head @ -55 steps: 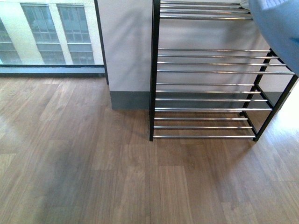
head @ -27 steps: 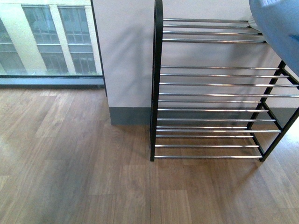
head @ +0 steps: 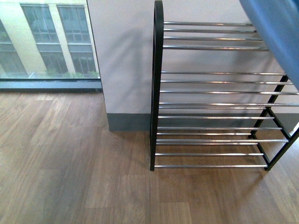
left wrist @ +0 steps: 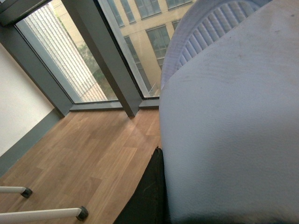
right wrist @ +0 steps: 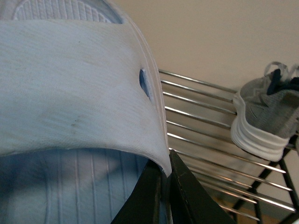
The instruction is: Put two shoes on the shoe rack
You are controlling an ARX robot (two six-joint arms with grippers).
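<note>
The shoe rack (head: 158, 93), black-framed with silver bars, stands against the wall at the right of the front view. A light blue slide sandal (head: 280, 32) hangs over its upper right corner there. My right gripper (right wrist: 166, 163) is shut on the strap edge of a light blue slide sandal (right wrist: 70, 93), close to the rack's bars (right wrist: 201, 116). One grey knit sneaker (right wrist: 268, 116) with a white sole rests on those bars. My left gripper (left wrist: 161, 156) is shut on another light blue slide sandal (left wrist: 229, 140), which fills most of the left wrist view.
A grey-based wall pillar (head: 121, 60) stands left of the rack, with a floor-to-ceiling window (head: 46, 42) beyond. Wood flooring (head: 70, 163) spreads in front. Two white legs with dark feet (left wrist: 46, 214) lie low in the left wrist view.
In the front view the rack has slid lower in the picture, showing its rounded top corner. The blue sandal at the upper right now covers more of the upper bars.
</note>
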